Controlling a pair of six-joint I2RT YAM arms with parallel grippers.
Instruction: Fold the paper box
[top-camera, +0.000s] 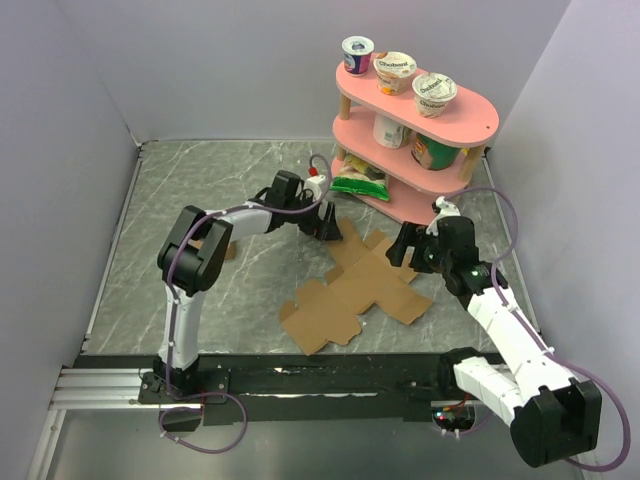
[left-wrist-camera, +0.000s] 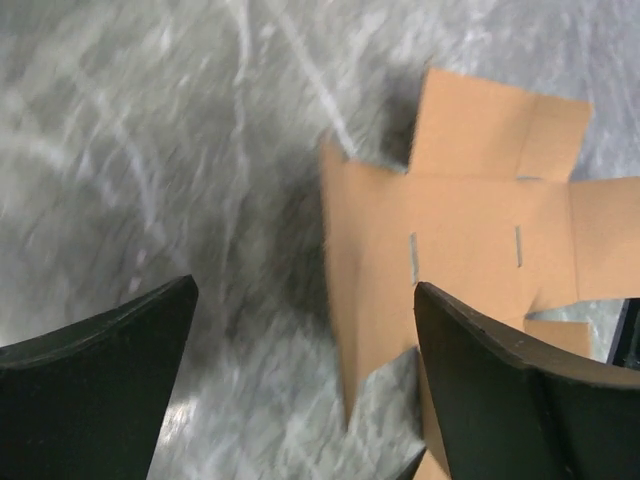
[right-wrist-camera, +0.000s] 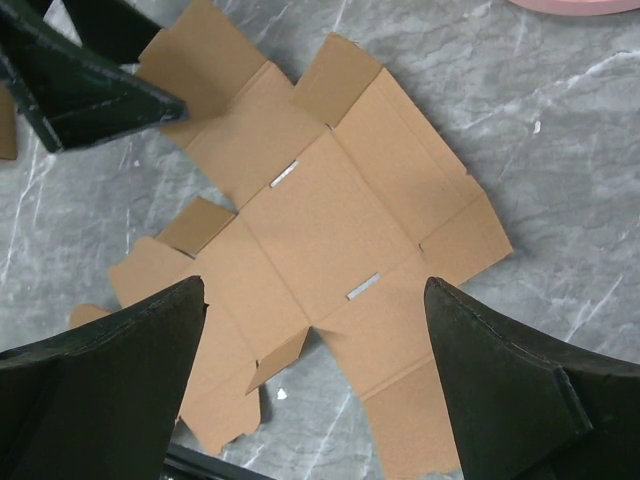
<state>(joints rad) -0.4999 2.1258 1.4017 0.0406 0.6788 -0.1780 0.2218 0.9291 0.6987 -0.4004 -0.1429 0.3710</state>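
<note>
Grey marbled bench carries everything; pink three-tier shelf sits at its far right, near the walls. Paper box is a flat unfolded cross-shaped sheet on the bench, mid-right, just in front of the shelf and between the two arms; crease lines and two small slots show in the middle panel; one small tab on the near side looks slightly lifted, the end flap by the left gripper is raised too. Left gripper hangs over the sheet's far corner, fingers apart, the edge of the sheet's end flap between them; right gripper hangs over the sheet's right edge, fingers also spread wide, gripping nothing; can't tell if either touches the cardboard. Shelf contents: top tier holds three yogurt cups in a row, all upright; middle tier holds a white tub and a green-and-yellow tub side by side; green snack bag lies at the bottom tier's left end, close to the sheet's far edge.
</note>
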